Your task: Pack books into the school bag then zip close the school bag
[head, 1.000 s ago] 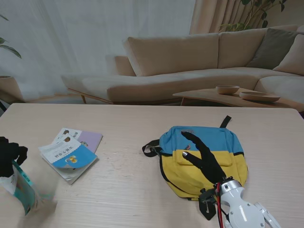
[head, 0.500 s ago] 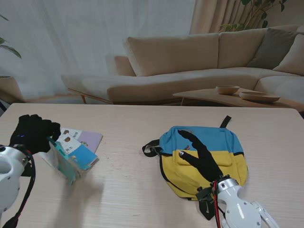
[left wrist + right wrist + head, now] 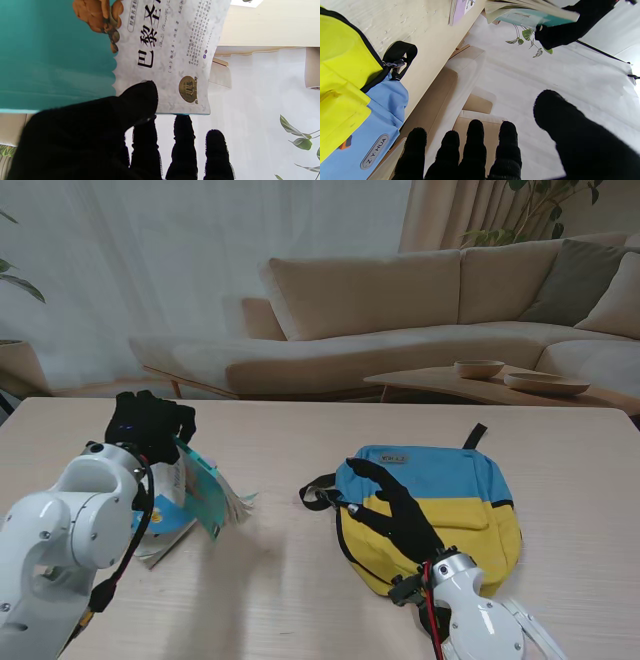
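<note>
Blue-and-yellow, the school bag (image 3: 430,515) lies flat toward the tabletop's (image 3: 290,590) right edge, and the right hand (image 3: 395,505) hovers over its left half with fingers spread, gripping nothing. Toward the left edge, the left hand (image 3: 150,428) grips a teal-covered book (image 3: 205,485) lifted off the wood, pages fanning, just above another book (image 3: 165,515) lying flat.

School bag (image 3: 440,500), blue top half, yellow lower half with front pocket, lies flat on the counter at right, black straps at its left edge. Teal-and-white book (image 3: 205,485) held tilted off the counter at left, pages fanning. Other books (image 3: 165,520) lie beneath it.
</note>
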### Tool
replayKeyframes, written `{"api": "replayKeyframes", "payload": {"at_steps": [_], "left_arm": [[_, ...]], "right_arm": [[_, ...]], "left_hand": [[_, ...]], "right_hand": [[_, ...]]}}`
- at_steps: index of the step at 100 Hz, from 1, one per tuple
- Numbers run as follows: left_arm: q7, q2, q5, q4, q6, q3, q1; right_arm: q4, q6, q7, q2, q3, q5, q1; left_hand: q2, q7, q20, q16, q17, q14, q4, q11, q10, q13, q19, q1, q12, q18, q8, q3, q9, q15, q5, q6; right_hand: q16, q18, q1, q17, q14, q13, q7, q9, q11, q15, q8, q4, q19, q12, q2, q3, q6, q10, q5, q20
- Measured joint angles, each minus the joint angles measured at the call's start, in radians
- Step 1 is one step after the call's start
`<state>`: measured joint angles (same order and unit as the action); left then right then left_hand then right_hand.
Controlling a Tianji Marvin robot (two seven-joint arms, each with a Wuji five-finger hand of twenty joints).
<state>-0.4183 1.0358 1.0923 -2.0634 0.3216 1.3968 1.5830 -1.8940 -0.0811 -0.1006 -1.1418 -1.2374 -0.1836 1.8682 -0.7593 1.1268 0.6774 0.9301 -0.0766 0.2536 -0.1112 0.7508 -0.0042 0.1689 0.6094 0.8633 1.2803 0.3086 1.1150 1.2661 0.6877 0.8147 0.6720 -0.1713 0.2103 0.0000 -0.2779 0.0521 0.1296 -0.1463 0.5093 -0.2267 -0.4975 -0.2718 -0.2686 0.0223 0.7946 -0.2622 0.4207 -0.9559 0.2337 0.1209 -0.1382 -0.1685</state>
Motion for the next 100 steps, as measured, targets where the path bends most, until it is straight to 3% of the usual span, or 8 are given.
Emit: {"api": "replayKeyframes", "payload": {"at_steps": [9,37,46,56,74,91,100], "left_arm": [[-0.002,-0.001,0.0,0.01,0.064,-0.065,-0.041],[-0.036,0.001,-0.006,0.043,0.116,-0.187,-0.141],[-0.035,0.001,-0.027,0.058,0.132,-0.215,-0.168],[-0.036,0.001,-0.04,0.076,0.137,-0.244,-0.197],[-0.048,0.0,-0.066,0.098,0.146,-0.285,-0.243],[-0.047,0.0,-0.081,0.111,0.138,-0.311,-0.266],[-0.046,0.0,-0.086,0.119,0.135,-0.326,-0.277]], "right_arm": [[0.001,0.005,-0.017,-0.001,0.024,-0.016,-0.009],[0.001,0.037,-0.055,-0.004,0.096,-0.041,-0.028],[0.001,0.053,-0.076,-0.008,0.123,-0.065,-0.037],[0.002,0.077,-0.096,-0.012,0.155,-0.112,-0.052],[0.019,0.122,-0.138,-0.021,0.214,-0.138,-0.09],[0.036,0.145,-0.177,-0.036,0.251,-0.141,-0.117],[0.039,0.157,-0.189,-0.042,0.267,-0.146,-0.128]], "left_hand": [[0.0,0.0,0.0,0.0,0.0,0.008,0.0,0.0,0.001,0.0,0.0,0.0,0.0,0.0,0.0,0.0,0.0,0.0,0.0,0.001],[0.0,0.0,0.0,0.0,0.0,0.009,0.0,0.0,0.002,0.0,0.0,0.0,0.0,0.0,0.0,0.0,0.0,0.0,0.0,0.002],[0.0,0.0,0.0,0.0,0.0,0.009,0.0,0.0,0.009,-0.001,0.0,0.003,0.0,0.0,0.0,0.0,0.0,0.0,0.0,0.006],[0.0,0.0,0.0,0.0,0.0,0.01,0.0,0.0,0.012,-0.001,0.0,0.01,0.0,0.0,0.0,0.0,0.0,0.0,0.0,0.016],[0.0,0.0,0.0,0.001,0.0,0.01,0.0,0.001,0.014,-0.001,0.0,0.01,0.0,0.0,0.0,0.0,0.0,0.0,0.0,0.016],[0.0,0.0,0.0,0.006,0.0,0.01,0.0,0.001,0.014,-0.001,0.0,0.01,0.0,0.0,0.0,0.0,0.0,0.0,0.0,0.016],[0.0,0.0,0.0,0.009,0.0,0.01,0.0,0.001,0.014,-0.001,0.0,0.01,0.0,0.0,0.0,0.0,0.0,0.0,0.0,0.016]], "right_hand": [[0.007,0.007,0.0,0.0,-0.008,-0.001,0.012,0.0,-0.03,-0.02,-0.015,-0.009,0.028,-0.008,0.022,-0.002,-0.009,-0.007,0.0,-0.001],[0.015,0.008,0.0,0.01,-0.009,-0.001,0.013,0.011,-0.032,-0.02,-0.027,-0.009,0.036,-0.009,0.035,-0.003,-0.04,-0.008,0.001,-0.009],[0.004,0.008,0.0,0.01,-0.009,-0.001,0.012,0.011,0.011,0.005,-0.027,-0.032,0.022,0.001,0.037,-0.002,-0.06,-0.008,0.012,0.0],[-0.013,0.009,0.0,0.01,-0.009,-0.001,-0.104,0.011,0.112,0.044,-0.026,-0.033,0.002,0.037,0.048,0.089,-0.098,-0.008,0.012,0.013],[-0.032,0.009,-0.015,0.01,-0.009,0.0,-0.382,0.011,0.163,0.078,-0.254,-0.034,-0.013,0.05,0.074,0.202,-0.131,-0.009,0.012,0.039],[-0.033,0.009,-0.027,0.01,-0.009,0.0,-0.38,0.011,0.163,0.079,-0.341,-0.038,-0.014,0.054,0.088,0.241,-0.144,-0.02,0.011,0.048],[-0.031,0.009,-0.027,0.01,-0.009,0.0,-0.332,0.011,0.131,0.057,-0.343,-0.038,-0.014,0.046,0.088,0.241,-0.156,-0.03,0.011,0.048]]}}
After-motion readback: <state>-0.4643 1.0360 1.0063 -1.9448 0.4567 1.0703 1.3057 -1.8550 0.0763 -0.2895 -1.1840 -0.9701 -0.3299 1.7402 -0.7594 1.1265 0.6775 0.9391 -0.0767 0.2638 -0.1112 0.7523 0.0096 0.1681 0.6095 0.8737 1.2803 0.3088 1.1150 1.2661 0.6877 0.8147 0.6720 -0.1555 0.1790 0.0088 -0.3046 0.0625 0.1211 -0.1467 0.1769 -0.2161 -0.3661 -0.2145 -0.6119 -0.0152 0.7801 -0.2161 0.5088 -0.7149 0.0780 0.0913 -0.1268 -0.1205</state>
